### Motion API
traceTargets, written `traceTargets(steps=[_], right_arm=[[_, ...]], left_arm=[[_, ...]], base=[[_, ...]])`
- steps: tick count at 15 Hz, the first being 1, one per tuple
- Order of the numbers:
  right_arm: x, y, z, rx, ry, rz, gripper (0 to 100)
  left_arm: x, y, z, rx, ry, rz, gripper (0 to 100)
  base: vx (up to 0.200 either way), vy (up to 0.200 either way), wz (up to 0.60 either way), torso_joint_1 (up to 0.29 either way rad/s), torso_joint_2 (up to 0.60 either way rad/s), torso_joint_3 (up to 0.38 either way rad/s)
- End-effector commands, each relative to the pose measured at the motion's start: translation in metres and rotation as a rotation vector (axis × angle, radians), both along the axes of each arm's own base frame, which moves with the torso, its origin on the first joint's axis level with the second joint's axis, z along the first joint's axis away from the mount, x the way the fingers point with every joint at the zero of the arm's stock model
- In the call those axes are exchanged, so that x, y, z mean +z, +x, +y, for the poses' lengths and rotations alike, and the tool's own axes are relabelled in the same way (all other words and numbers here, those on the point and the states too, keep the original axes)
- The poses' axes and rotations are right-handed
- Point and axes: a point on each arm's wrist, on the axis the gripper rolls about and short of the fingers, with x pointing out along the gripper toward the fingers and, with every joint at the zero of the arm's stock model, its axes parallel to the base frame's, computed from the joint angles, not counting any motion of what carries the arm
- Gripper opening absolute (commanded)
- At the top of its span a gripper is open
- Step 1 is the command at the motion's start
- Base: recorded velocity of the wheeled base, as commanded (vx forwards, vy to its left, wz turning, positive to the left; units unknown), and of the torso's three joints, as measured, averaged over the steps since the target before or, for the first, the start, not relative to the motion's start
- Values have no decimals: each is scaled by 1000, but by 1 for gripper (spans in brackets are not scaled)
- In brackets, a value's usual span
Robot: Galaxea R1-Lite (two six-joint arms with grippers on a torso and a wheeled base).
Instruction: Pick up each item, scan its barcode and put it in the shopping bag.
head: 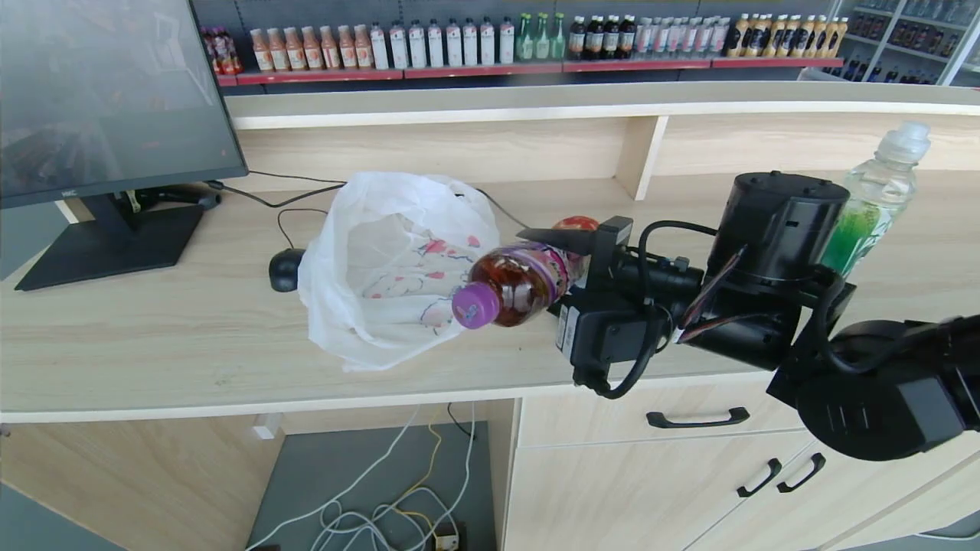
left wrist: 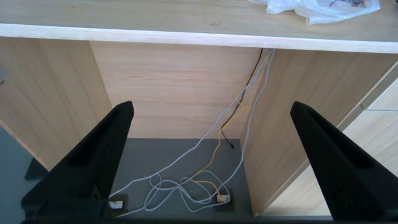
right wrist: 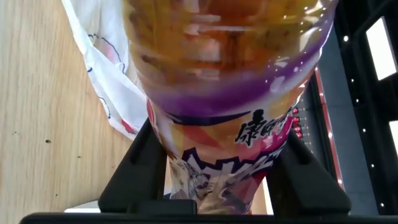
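My right gripper (head: 563, 256) is shut on a brown drink bottle (head: 521, 279) with a purple cap and purple label. The bottle lies sideways in the air, cap end over the near rim of the white shopping bag (head: 390, 264), which stands open on the wooden counter (head: 153, 337). In the right wrist view the bottle (right wrist: 227, 93) sits between the two black fingers (right wrist: 134, 171), with the bag (right wrist: 109, 81) beyond it. A clear water bottle (head: 880, 199) with a green label stands on the counter at the right. My left gripper (left wrist: 211, 162) is held open in front of the counter edge.
A monitor (head: 107, 99) on a black stand is at the back left, with a black mouse (head: 285, 269) and cables beside the bag. A raised shelf ledge (head: 536, 103) runs along the back. Drawers (head: 689, 428) are under the counter at the right; loose cables (left wrist: 205, 180) lie on the floor below.
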Motion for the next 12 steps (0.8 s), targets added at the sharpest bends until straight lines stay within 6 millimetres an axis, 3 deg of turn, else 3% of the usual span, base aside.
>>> traceTargets(steps=[1, 6, 12], right_arm=[[-9, 11, -2, -13, -16, 15, 0], [-3, 27, -29, -60, -7, -1, 0], [-9, 31, -29, -63, -15, 13, 0]], left_arm=[[0, 0, 0, 0, 1, -1, 100], [0, 0, 0, 0, 0, -1, 100], [0, 0, 0, 0, 1, -1, 100]], base=[[0, 0, 0, 0, 0, 0], [0, 0, 0, 0, 0, 0], [0, 0, 0, 0, 0, 0]])
